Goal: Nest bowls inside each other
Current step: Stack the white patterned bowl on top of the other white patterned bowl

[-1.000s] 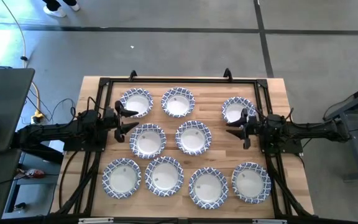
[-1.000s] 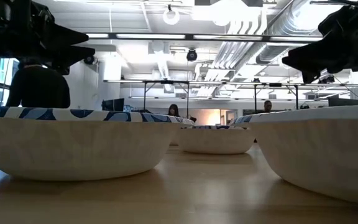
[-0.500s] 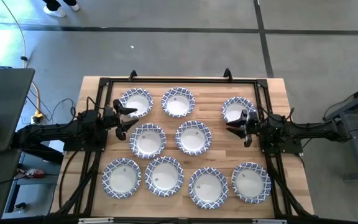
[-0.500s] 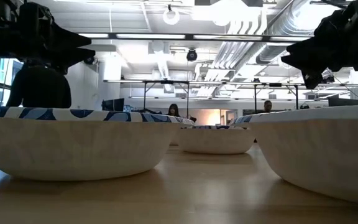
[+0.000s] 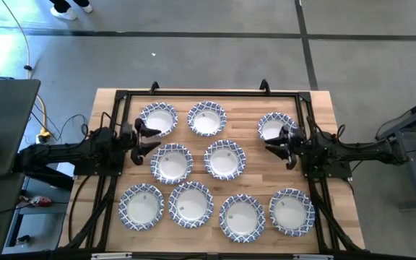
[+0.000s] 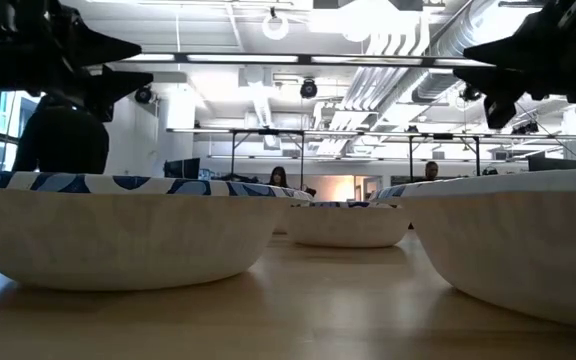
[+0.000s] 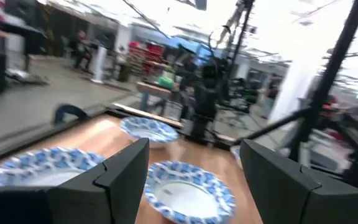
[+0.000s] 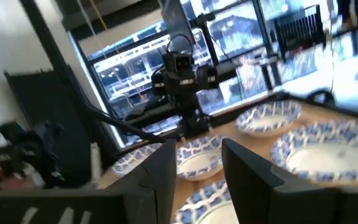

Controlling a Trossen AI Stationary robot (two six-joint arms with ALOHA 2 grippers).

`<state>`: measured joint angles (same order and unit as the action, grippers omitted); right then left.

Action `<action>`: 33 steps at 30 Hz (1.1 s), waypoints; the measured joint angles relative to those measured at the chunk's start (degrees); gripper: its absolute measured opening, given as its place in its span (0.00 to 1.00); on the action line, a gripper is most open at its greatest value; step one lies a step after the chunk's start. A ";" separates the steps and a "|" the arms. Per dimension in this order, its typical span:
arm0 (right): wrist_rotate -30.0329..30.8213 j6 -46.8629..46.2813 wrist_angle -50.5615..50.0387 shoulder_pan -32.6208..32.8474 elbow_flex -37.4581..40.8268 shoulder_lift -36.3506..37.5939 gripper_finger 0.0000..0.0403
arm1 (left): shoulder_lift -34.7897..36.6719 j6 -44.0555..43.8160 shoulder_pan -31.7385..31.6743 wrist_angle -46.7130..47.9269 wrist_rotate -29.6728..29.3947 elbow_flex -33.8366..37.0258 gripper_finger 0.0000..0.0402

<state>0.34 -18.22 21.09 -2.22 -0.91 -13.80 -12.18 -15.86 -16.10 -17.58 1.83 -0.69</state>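
Several small bowls with white centres and blue-patterned rims sit apart on the wooden table (image 5: 323, 108), each on its base and none inside another. My left gripper (image 5: 150, 139) hovers open above the table's left side, between the far-left bowl (image 5: 158, 119) and the middle-row bowl (image 5: 172, 162). It points level toward the right. My right gripper (image 5: 274, 144) hovers open beside the far-right bowl (image 5: 275, 128), pointing level toward the left. In the wrist views, nothing lies between my left gripper's (image 7: 194, 168) fingers or my right gripper's (image 8: 197, 165) fingers.
A black frame (image 5: 208, 92) runs around the table top, with clamps at the far edge. Four bowls line the near edge, from one at the left (image 5: 141, 205) to one at the right (image 5: 292, 211). People and desks show in the room beyond the table.
Both grippers have rolled a little about their own pointing lines, and my right gripper has risen a little. My right gripper has also tipped its fingers slightly upward. No bowl has moved.
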 joint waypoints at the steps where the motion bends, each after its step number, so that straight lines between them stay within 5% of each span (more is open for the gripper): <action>1: 0.06 2.44 0.03 0.00 0.00 0.00 0.29 | -0.38 -0.30 0.00 0.20 0.29 -0.02 0.60; 10: 6.81 14.24 -0.55 0.00 -1.90 -0.09 0.29 | -3.12 -6.18 -0.02 1.88 -2.35 0.00 0.60; 19: 3.68 13.38 -19.43 0.00 -18.99 -5.35 0.29 | -4.60 -15.97 -0.02 2.36 -2.48 0.00 0.60; 25: 7.75 5.47 -33.02 -0.87 -32.63 -16.05 0.29 | -4.60 -21.37 0.00 2.20 -2.48 -0.02 0.60; 33: 26.04 -15.77 -50.96 -5.00 -46.23 -28.12 0.29 | -4.60 -23.55 0.02 1.11 -0.83 -0.02 0.60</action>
<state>26.38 -34.00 -29.87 -7.22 -47.14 -41.92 -16.78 -39.41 -16.08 -16.47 1.01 -0.71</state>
